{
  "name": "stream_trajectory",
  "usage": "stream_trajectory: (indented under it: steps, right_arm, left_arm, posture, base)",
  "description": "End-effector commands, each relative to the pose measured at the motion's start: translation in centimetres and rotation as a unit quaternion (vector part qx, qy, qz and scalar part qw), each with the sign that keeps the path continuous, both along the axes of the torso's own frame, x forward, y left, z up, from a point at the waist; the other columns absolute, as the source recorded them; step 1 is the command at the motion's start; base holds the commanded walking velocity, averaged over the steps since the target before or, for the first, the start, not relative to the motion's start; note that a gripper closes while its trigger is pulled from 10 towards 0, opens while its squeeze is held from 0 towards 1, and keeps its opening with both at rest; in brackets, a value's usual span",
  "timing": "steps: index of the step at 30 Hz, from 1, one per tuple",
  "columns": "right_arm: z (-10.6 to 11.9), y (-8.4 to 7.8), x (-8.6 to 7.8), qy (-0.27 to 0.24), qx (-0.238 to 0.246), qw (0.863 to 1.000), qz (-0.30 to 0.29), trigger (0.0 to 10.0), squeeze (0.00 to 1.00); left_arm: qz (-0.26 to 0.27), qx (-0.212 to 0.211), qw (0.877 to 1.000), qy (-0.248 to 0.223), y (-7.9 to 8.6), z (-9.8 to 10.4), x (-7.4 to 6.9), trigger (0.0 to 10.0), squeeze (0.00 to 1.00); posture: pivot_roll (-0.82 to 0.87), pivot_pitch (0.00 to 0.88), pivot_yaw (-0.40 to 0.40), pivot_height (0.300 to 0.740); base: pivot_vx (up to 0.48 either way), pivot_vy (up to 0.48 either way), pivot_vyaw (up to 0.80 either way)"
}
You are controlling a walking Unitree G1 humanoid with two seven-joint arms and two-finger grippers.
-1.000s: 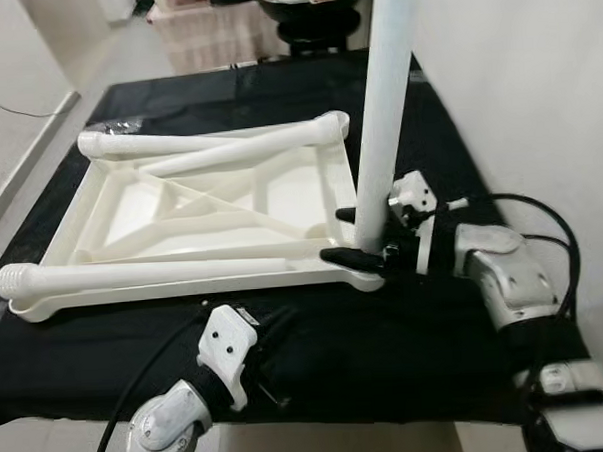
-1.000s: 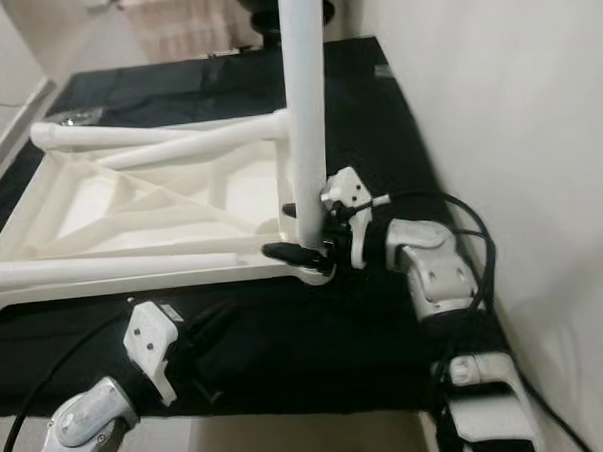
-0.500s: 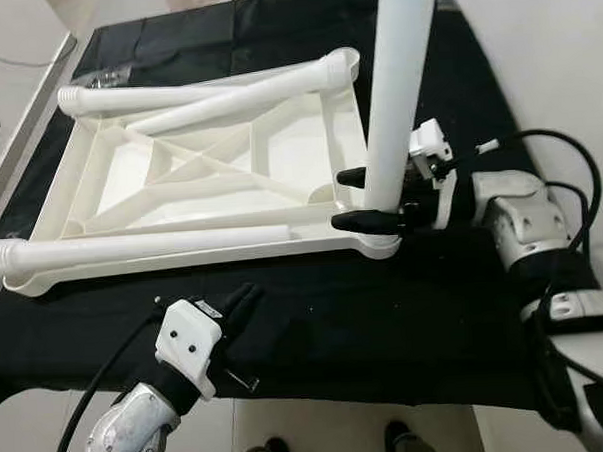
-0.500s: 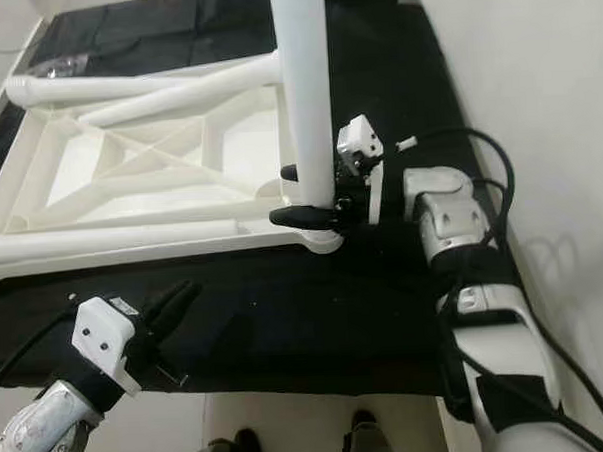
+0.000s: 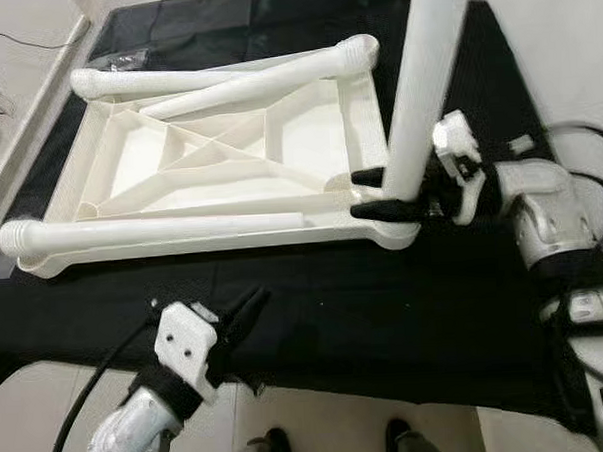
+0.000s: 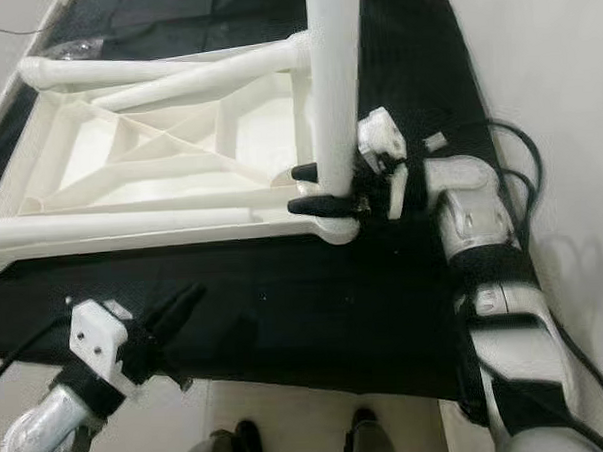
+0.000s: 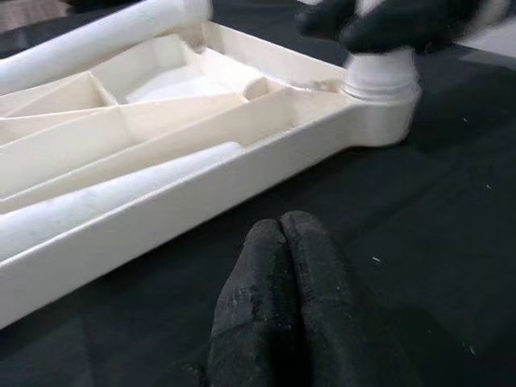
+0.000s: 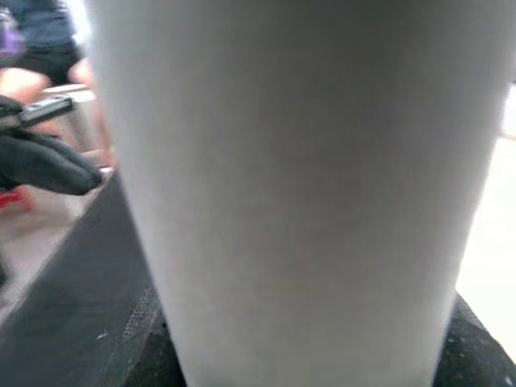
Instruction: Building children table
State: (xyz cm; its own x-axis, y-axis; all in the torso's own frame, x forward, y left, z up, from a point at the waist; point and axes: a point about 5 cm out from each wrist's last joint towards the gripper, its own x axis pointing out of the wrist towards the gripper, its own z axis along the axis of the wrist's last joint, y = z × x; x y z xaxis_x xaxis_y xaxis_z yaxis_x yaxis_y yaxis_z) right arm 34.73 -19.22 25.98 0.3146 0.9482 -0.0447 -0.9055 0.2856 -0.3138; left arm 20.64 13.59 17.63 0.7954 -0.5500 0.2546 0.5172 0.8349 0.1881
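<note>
— What's closest to us?

— The left hand (image 5: 247,310), low over the near edge of the black cloth (image 5: 385,312) on the bench. Its two black fingers (image 7: 282,274) are pressed together on nothing, pointing toward the work.

— And the table itself?

— The white tabletop (image 5: 229,169) lies upside down on the cloth, ribs up. One loose leg (image 5: 152,231) rests along its near rail, and two more legs (image 5: 225,79) lie across the far end, not yet fitted.

— The right side?

— The right hand (image 5: 385,192) has its fingers either side of the upright leg (image 5: 425,80), gripping it just above the corner socket (image 5: 397,232) at the near right corner. The leg stands nearly vertical, its foot in the socket collar.

— How will that piece handle?

— I'd judge it hollow moulded plastic: light, stiff, smooth enough to slip when twisted. Low down near the socket seems the sensible hold, since a grip higher up would lever the light tabletop off the cloth. The whole thing may slide on the fabric when pushed.

— Anything beyond?

— Dark cloth runs on to the far end, with a pale wall (image 5: 563,34) to the right. Someone's shoes (image 5: 276,445) show on the floor below the near edge.
</note>
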Motion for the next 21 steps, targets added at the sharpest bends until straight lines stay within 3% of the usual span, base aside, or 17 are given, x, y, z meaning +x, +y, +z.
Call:
stream_trajectory:
  steps: [1, 3, 4, 5, 6, 7, 10, 11, 13, 16, 17, 19, 20, 21]
  right_arm:
    - [-2.6, 0.4, -0.5, 0.050, 0.014, 0.998, -0.031, 0.0, 0.00]
    - [-5.2, 1.7, -2.8, 0.076, 0.081, 0.985, -0.130, 0.0, 0.00]
    - [-8.7, 2.7, -4.8, 0.092, 0.076, 0.942, -0.315, 0.0, 0.00]
    - [-10.5, 2.4, -6.6, 0.093, 0.065, 0.883, -0.455, 0.0, 0.00]
    - [-10.5, 2.4, -6.6, 0.093, 0.065, 0.883, -0.455, 0.0, 0.00]
    - [-12.0, 2.7, -8.7, 0.098, 0.049, 0.851, -0.513, 0.0, 0.00]
    - [-12.3, 3.3, -9.8, 0.083, 0.031, 0.843, -0.531, 0.0, 0.00]
    - [-12.3, 3.9, -9.9, 0.074, 0.024, 0.855, -0.512, 0.0, 0.00]
    - [-11.9, 4.4, -9.6, 0.063, 0.025, 0.862, -0.502, 0.0, 0.00]
    - [-11.2, 5.0, -8.5, 0.060, 0.037, 0.862, -0.503, 0.0, 0.00]
    - [-10.9, 5.5, -8.1, 0.068, 0.045, 0.867, -0.492, 10.0, 0.00]
    - [-10.5, 6.1, -8.0, 0.078, 0.060, 0.873, -0.478, 10.0, 0.00]
    - [-9.7, 6.6, -7.8, 0.088, 0.082, 0.887, -0.445, 10.0, 1.00]
    - [-8.7, 7.2, -7.6, 0.097, 0.109, 0.906, -0.398, 10.0, 1.00]
  left_arm:
    - [0.003, -0.005, 1.000, 0.016, 0.2, -0.7, -0.2, 10.0, 0.00]
    - [0.001, -0.017, 1.000, 0.023, 0.1, -0.9, -0.2, 10.0, 0.00]
    - [-0.001, -0.015, 1.000, 0.023, 0.1, -1.0, -0.3, 10.0, 0.00]
    - [-0.002, -0.013, 1.000, 0.022, 0.1, -1.0, -0.2, 10.0, 0.00]
    - [-0.002, -0.013, 1.000, 0.022, 0.1, -1.0, -0.2, 10.0, 0.00]
    - [-0.004, -0.019, 1.000, 0.025, 0.0, -1.0, -0.1, 10.0, 0.00]
    - [-0.007, -0.021, 0.999, 0.026, -0.1, -1.2, 0.0, 10.0, 0.00]
    - [-0.017, -0.021, 0.999, 0.028, -0.3, -1.2, 0.1, 10.0, 0.00]
    - [-0.027, -0.022, 0.999, 0.029, -0.5, -1.3, 0.2, 10.0, 0.00]
    - [-0.046, -0.026, 0.998, 0.038, -0.7, -1.6, 0.7, 10.0, 0.00]
    - [-0.051, -0.027, 0.997, 0.043, -0.8, -1.7, 0.9, 10.0, 0.00]
    - [-0.054, -0.026, 0.997, 0.045, -0.8, -1.8, 1.1, 10.0, 0.00]
    - [-0.053, -0.024, 0.997, 0.044, -0.8, -1.9, 1.2, 10.0, 0.00]
    - [-0.052, -0.023, 0.997, 0.044, -0.9, -1.9, 1.4, 10.0, 0.00]
  posture:
    - [0.13, 0.323, 0.078, 0.740]
    - [0.13, 0.318, 0.065, 0.740]
    - [0.12, 0.319, 0.066, 0.740]
    - [0.11, 0.321, 0.070, 0.740]
    - [0.11, 0.321, 0.070, 0.740]
    - [0.11, 0.323, 0.090, 0.740]
    - [0.10, 0.321, 0.108, 0.740]
    - [0.10, 0.317, 0.109, 0.740]
    - [0.09, 0.307, 0.112, 0.740]
    - [0.08, 0.299, 0.114, 0.740]
    - [0.08, 0.294, 0.111, 0.740]
    - [0.08, 0.294, 0.111, 0.740]
    - [0.08, 0.292, 0.108, 0.740]
    - [0.08, 0.286, 0.104, 0.740]
  base:
    - [0.000, 0.000, 0.00]
    - [0.000, 0.000, 0.00]
    - [0.000, 0.000, 0.00]
    - [0.000, 0.000, 0.00]
    - [0.000, 0.000, 0.00]
    - [0.000, 0.000, 0.00]
    - [0.000, 0.000, 0.00]
    - [0.000, 0.000, 0.00]
    - [0.000, 0.000, 0.00]
    - [0.000, 0.000, 0.00]
    - [0.000, 0.000, 0.00]
    - [0.000, 0.000, 0.00]
    - [0.000, 0.000, 0.00]
    - [0.000, 0.000, 0.00]
